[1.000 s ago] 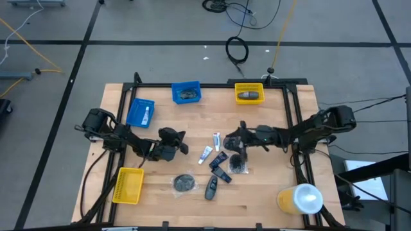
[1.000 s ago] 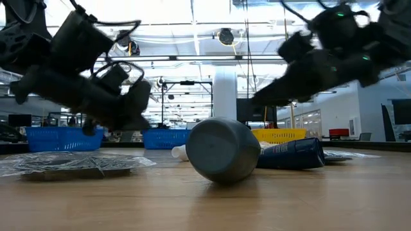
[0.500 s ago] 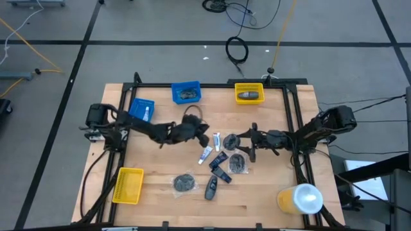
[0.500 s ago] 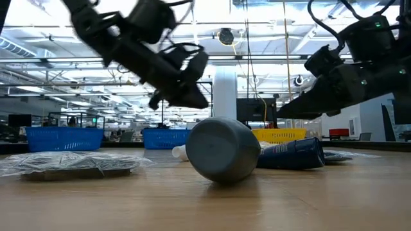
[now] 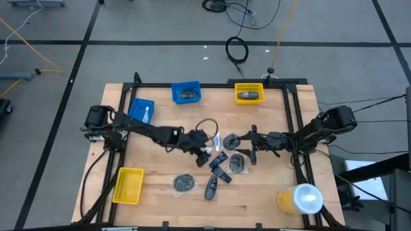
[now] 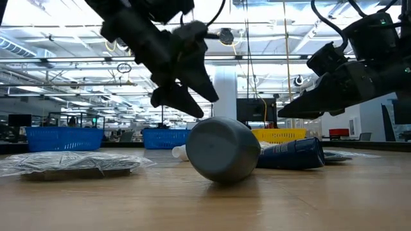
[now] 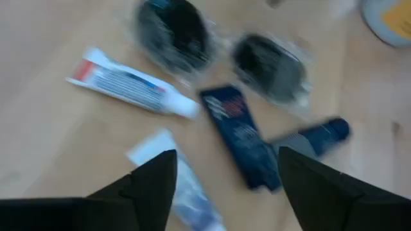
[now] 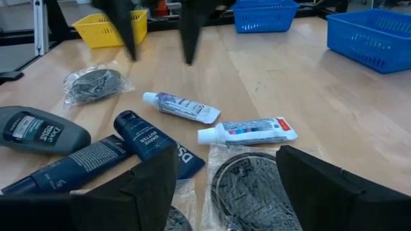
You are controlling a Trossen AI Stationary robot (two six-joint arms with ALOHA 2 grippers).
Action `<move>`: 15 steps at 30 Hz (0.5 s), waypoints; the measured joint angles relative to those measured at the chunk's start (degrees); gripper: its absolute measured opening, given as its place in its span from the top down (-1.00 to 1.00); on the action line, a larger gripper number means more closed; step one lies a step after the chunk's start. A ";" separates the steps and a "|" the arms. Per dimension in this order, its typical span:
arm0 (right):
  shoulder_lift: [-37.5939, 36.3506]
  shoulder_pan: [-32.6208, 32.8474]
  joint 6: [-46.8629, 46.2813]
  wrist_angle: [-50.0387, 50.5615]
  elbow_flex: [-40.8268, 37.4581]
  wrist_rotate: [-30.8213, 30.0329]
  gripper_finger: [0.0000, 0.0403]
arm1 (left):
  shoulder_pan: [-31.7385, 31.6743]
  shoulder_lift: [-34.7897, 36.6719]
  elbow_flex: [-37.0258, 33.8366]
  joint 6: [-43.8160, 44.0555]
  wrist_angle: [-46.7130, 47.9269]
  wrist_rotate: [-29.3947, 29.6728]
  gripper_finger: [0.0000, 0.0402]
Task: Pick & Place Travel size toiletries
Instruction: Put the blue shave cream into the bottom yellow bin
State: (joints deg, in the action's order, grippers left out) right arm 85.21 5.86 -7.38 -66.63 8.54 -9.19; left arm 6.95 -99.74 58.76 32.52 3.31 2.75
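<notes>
Left claw (image 5: 204,147), fingers spread wide, hovering over white tubes (image 5: 205,153) mid-desk (image 5: 160,192); right claw (image 5: 247,145) likewise wide, empty.

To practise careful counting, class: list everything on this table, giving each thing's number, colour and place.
table: one, light wood, under everything
blue bins: two, blue, far left part
yellow bins: two, yellow, one far right, one near left
cylinder: one, yellow and white, near right corner
white tubes: two loose, white, centre
dark bottles: three, dark, centre
round pads: three, dark grey, centre
left gripper: one, dark, open over the tubes
right gripper: one, dark, open by the pads
</notes>
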 joint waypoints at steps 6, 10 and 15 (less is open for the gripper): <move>0.00 0.27 -0.21 0.39 0.02 -0.02 -0.26 | 9.09 -1.07 0.00 3.83 -4.20 12.85 -0.42; 0.00 0.27 -0.52 0.96 0.07 -0.02 -0.26 | 13.10 -4.85 0.07 3.96 -11.73 24.79 -0.38; 0.00 0.27 -1.36 1.30 0.07 0.00 -0.26 | 13.14 -10.73 -0.02 4.93 -15.67 29.73 -0.32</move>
State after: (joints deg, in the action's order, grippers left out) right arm 85.21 6.13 -8.73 -65.33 8.60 -9.19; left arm 20.09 -110.47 58.75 37.45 -12.36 32.48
